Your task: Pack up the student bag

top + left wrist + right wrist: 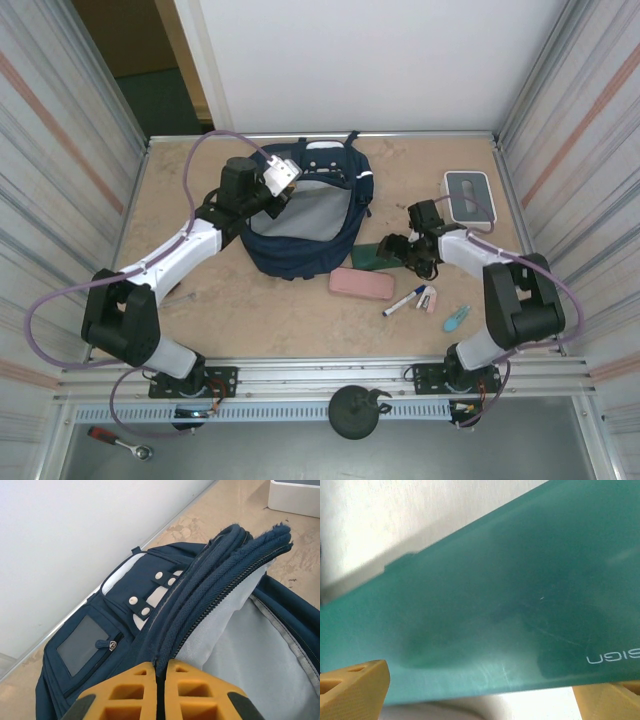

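Here, the right gripper (396,250), wide open and empty, stood over the green case (485,610), with the student bag (290,258) immediately to its left.

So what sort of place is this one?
Probably a lab robot cell: a table holding the student bag, boxed in by ribbed panel walls, an aluminium mounting rail along its near edge.

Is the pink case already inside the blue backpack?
No, the pink case lies on the table just outside the student bag.
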`<control>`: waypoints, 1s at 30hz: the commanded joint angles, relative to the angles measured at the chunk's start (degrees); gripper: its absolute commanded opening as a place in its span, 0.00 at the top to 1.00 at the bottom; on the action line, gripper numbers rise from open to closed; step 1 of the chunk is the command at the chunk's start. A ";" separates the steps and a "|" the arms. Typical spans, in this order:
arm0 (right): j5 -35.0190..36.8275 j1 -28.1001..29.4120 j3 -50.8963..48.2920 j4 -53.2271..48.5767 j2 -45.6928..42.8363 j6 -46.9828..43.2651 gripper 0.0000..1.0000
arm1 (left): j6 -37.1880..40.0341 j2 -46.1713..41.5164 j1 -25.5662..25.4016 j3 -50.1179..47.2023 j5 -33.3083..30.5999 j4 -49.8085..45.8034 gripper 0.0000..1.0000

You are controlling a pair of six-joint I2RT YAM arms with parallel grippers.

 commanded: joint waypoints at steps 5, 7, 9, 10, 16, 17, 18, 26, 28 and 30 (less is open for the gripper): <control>4.33 -1.52 12.29 5.84 9.38 -0.34 0.05 | -3.85 -0.38 -0.32 2.07 -1.16 2.44 1.00; 4.73 -1.56 15.66 5.65 12.75 -0.35 0.04 | -4.58 -0.38 -0.33 2.28 -1.76 1.96 1.00; 5.61 -0.94 18.31 4.78 15.08 -0.35 0.04 | -5.35 -0.51 -0.41 2.31 -1.70 1.70 1.00; 7.09 -0.40 18.89 4.13 15.62 -0.44 0.04 | -5.50 -0.63 -0.47 2.27 -1.72 1.51 1.00; 16.45 4.42 19.25 2.14 17.24 0.24 0.03 | -4.86 -0.91 -0.98 1.94 -1.91 1.20 1.00; 17.01 5.35 19.38 2.18 17.79 0.56 0.02 | -4.65 -0.82 -1.09 1.88 -1.96 1.12 1.00; 17.49 6.02 19.58 2.01 18.18 0.69 0.02 | -4.53 -0.65 -1.16 1.83 -1.92 1.08 1.00; 21.71 4.50 17.35 -1.61 17.29 -1.32 0.01 | -3.09 -0.46 -1.55 1.95 -1.83 0.21 1.00; 21.52 2.82 15.69 -2.01 15.14 -2.54 0.03 | -3.00 -0.63 -1.56 1.80 -1.77 0.34 1.00; 20.22 1.23 14.78 -2.70 13.63 -3.54 0.05 | -3.01 -0.80 -1.66 1.81 -1.87 0.25 1.00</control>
